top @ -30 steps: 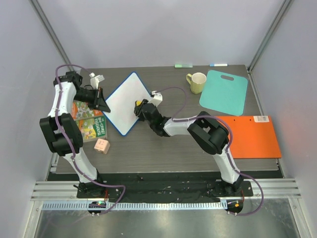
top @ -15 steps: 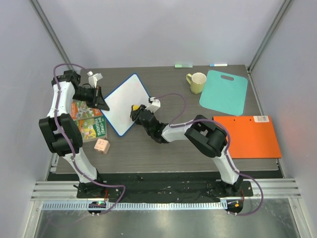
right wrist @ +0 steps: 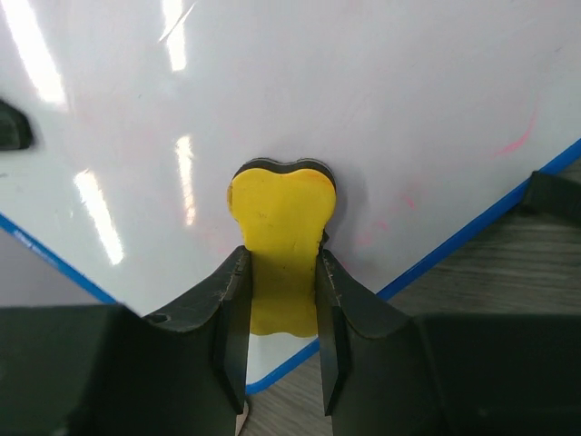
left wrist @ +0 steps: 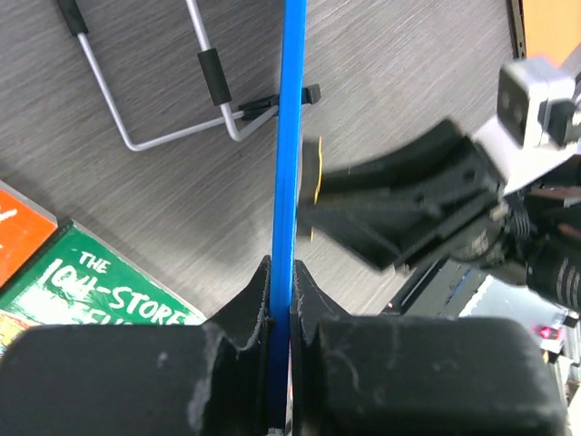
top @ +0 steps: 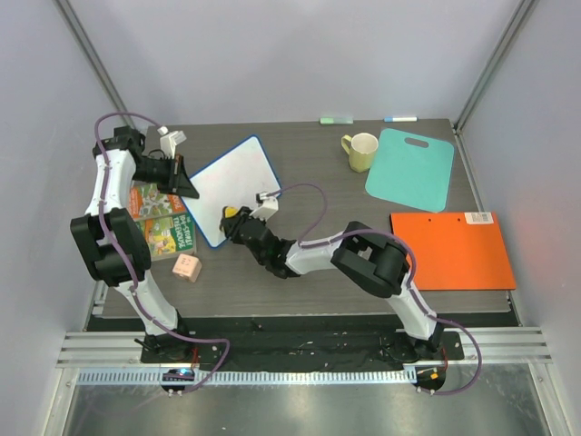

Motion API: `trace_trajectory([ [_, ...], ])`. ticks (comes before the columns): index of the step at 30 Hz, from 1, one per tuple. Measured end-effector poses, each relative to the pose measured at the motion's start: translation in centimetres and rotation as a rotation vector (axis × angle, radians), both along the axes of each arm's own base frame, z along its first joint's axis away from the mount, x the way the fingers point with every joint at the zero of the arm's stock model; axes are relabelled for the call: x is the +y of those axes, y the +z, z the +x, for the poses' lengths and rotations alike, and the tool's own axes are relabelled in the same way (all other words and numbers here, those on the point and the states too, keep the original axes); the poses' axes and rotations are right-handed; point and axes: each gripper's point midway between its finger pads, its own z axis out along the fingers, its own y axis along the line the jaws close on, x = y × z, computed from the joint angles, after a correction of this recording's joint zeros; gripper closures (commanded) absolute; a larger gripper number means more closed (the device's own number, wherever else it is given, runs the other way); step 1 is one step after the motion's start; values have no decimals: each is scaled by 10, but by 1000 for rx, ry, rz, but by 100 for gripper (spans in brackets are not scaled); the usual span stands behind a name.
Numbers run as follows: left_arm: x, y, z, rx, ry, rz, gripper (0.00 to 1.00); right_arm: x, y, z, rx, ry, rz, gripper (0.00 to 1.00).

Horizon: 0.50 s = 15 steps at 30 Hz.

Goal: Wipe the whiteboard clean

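Whiteboard lies toward the left edge of the table, with faint pink traces on its face. Left gripper pinches its blue rim tight. Right gripper clamps a yellow eraser against the board's near corner.

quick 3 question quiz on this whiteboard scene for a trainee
1. True or false: the left gripper is shut on the whiteboard rim.
2. The right gripper holds: A cloth, B yellow eraser, C brush.
3. What colour are the faint marks on the board?
Key: 1 true; 2 B; 3 pink.
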Motion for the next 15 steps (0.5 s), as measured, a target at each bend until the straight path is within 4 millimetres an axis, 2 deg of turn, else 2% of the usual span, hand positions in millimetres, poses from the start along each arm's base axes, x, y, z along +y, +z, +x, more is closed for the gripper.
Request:
trace_trajectory([
  [5,-1,1,2,-22,-14,-4,100,18,0,-24,13,65,22,99],
  [8,-1,1,2,-24,-16,-6,100,22,-2,-33,23,92,27,99],
  [11,-2,2,1,-26,-17,-6,100,19,-1,-30,29,107,31,99],
  [15,-9,2,-5,-4,-15,-17,100,1,0,-24,44,114,1,99],
])
